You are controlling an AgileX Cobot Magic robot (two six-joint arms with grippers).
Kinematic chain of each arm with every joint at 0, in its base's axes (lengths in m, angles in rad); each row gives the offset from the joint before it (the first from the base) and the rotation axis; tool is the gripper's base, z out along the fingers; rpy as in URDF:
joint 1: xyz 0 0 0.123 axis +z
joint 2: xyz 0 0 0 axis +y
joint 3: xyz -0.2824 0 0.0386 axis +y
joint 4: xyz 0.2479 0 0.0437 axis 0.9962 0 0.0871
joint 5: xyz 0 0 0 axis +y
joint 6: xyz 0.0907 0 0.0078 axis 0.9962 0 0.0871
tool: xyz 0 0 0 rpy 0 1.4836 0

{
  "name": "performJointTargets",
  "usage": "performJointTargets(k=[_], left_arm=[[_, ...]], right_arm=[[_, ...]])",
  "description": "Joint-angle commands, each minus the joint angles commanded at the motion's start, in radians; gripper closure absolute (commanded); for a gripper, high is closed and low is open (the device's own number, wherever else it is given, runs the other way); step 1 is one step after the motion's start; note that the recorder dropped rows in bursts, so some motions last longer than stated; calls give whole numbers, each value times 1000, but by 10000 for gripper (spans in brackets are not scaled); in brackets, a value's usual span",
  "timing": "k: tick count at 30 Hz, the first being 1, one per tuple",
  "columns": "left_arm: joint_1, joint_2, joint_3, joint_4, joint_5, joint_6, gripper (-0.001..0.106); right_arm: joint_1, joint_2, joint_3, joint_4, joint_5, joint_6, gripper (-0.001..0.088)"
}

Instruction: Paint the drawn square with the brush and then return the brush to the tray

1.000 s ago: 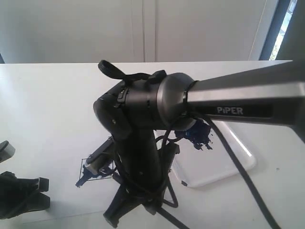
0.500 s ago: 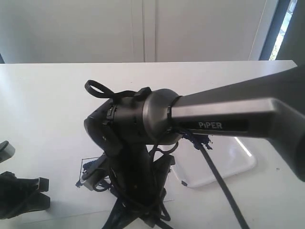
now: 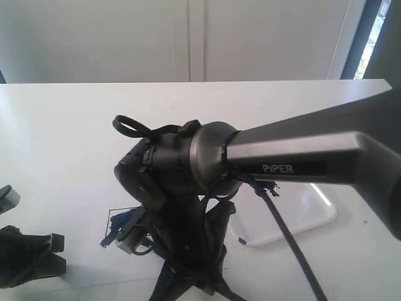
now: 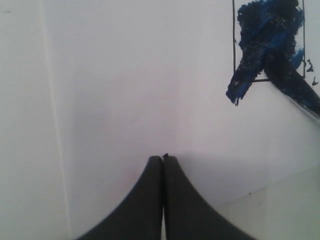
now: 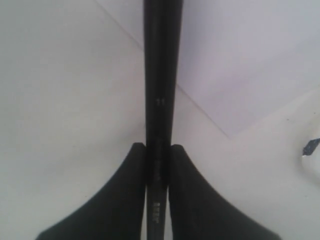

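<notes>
Painting looks like the step in hand. My right gripper (image 5: 159,147) pinches the brush (image 5: 160,75) by its handle, its dark tip lying across one corner of the drawn square (image 4: 269,40). Blue covers part of the square, white patches remain, and one smear runs past the outline. The left gripper (image 4: 163,159) hangs pressed together on nothing over the paper (image 4: 140,90). Next I would make short strokes into the white, inside the line, before carrying the brush to the tray (image 3: 307,216) beside the paper.
</notes>
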Motion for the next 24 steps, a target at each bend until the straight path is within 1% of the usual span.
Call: performJointTargets(k=[2,4,15,19,20,22,24], left_arm=[[0,0,0,0,0,0,1053],[0,0,0,1,0,0,1053],[0,0,0,1,0,0,1053],[0,0,0,1,0,0,1053],[0,0,0,1,3,0,1053],[0,0,0,1,15,0,1053],[0,0,0,0,15,0,1053]], right_arm=[[0,0,14,-44,0,29,868],[-3,0,18,-57,0,36,868],[-49,0,21,-77,0,43,868],[-53,-10,21,-80,0,43,868],[-53,-24,21,-78,0,43,868],[-51,-94,21,-71,-1,71,868],[-51,-150,21,-71,-51,103,868]])
